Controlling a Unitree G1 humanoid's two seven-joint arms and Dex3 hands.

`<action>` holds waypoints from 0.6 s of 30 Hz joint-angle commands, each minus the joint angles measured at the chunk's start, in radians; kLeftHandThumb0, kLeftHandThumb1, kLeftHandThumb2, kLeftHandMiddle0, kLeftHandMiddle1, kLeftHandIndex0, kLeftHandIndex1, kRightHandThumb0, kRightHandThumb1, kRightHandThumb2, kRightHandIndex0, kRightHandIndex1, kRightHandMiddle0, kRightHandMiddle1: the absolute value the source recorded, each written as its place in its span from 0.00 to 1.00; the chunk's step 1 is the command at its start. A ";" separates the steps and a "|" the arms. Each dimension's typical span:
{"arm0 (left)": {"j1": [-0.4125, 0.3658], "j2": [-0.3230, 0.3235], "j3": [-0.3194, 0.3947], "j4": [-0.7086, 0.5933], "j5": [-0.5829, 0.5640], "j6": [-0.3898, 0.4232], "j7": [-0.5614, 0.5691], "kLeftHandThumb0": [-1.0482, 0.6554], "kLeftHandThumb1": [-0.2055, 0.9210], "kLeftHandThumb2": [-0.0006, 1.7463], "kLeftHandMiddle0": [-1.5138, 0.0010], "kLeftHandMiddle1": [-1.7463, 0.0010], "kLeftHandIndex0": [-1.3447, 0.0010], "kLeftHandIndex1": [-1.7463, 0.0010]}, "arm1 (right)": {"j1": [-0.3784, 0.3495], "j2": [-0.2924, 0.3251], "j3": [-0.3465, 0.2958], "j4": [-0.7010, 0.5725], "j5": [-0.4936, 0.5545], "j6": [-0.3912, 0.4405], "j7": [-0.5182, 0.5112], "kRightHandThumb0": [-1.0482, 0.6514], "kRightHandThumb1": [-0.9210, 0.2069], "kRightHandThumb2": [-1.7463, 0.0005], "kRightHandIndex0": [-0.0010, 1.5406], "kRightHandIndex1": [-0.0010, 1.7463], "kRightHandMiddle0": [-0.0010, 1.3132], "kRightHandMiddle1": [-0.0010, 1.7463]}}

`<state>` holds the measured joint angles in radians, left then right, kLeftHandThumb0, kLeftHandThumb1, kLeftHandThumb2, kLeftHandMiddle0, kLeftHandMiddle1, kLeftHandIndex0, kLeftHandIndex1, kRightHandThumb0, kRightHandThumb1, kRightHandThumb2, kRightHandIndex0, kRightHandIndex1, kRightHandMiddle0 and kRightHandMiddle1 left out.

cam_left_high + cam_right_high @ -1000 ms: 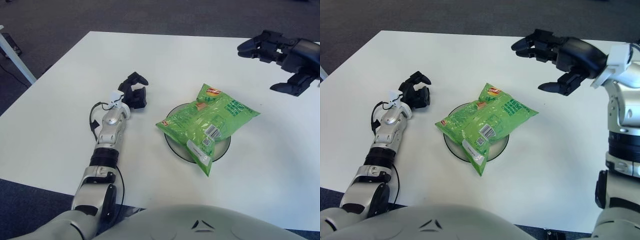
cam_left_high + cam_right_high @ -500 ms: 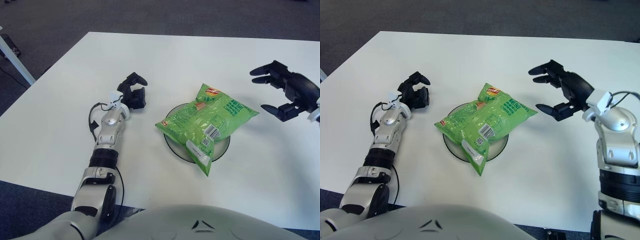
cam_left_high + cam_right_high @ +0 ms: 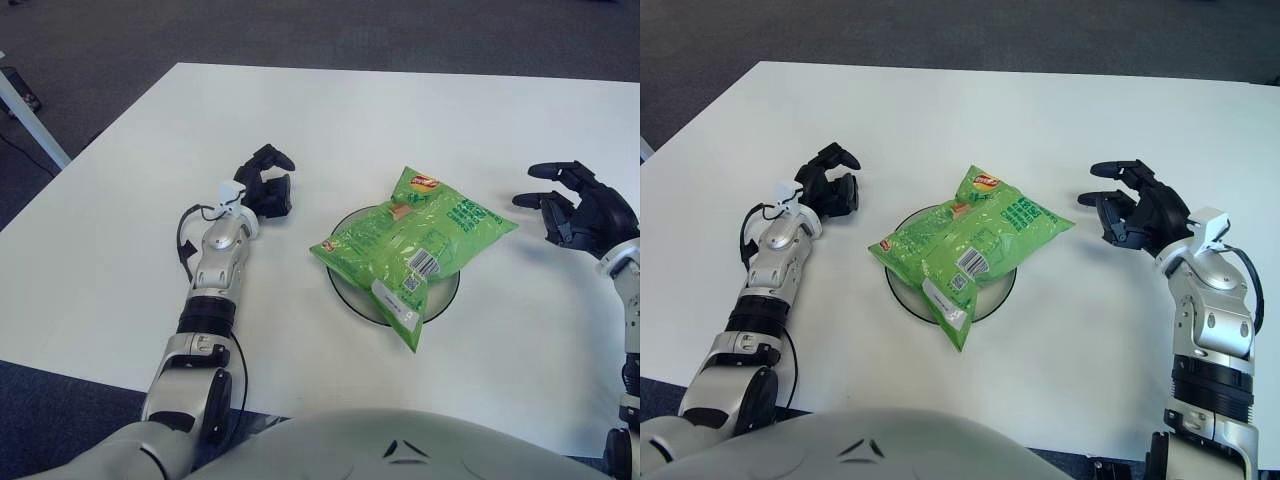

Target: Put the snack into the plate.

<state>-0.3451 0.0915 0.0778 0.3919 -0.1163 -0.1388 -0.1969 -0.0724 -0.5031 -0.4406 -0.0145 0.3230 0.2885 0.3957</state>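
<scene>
Right robot hand (image 3: 1135, 208) hovers empty, fingers spread, beside the chip bag (image 3: 965, 240) lying across the plate (image 3: 902, 295); left robot hand (image 3: 830, 185) curled, empty.

A green snack bag (image 3: 971, 243) lies across a dark round plate (image 3: 902, 292) on the white counter (image 3: 970, 110), its corners hanging past the rim on both sides and toward the near edge. The right hand (image 3: 1137, 212) shows just to the right of the bag, apart from it, its black fingers (image 3: 1110, 170) spread and holding nothing. The left hand (image 3: 830, 183) shows well to the left of the plate, fingers curled around nothing
</scene>
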 commanded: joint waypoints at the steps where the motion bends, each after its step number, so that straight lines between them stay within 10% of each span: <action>1: 0.071 -0.007 -0.006 0.044 -0.004 0.031 -0.013 0.35 0.55 0.69 0.24 0.00 0.60 0.00 | -0.021 0.057 -0.001 0.007 0.022 0.013 -0.050 0.52 0.26 0.49 0.27 0.80 0.08 0.89; 18: 0.072 -0.024 0.001 0.050 0.015 0.005 0.034 0.35 0.53 0.70 0.24 0.00 0.59 0.00 | -0.031 0.257 0.067 0.105 -0.060 -0.136 -0.284 0.61 0.38 0.41 0.37 0.85 0.26 1.00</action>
<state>-0.3435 0.0850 0.0783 0.3931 -0.1111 -0.1415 -0.1819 -0.1017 -0.3055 -0.3877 0.0284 0.2868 0.1749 0.1501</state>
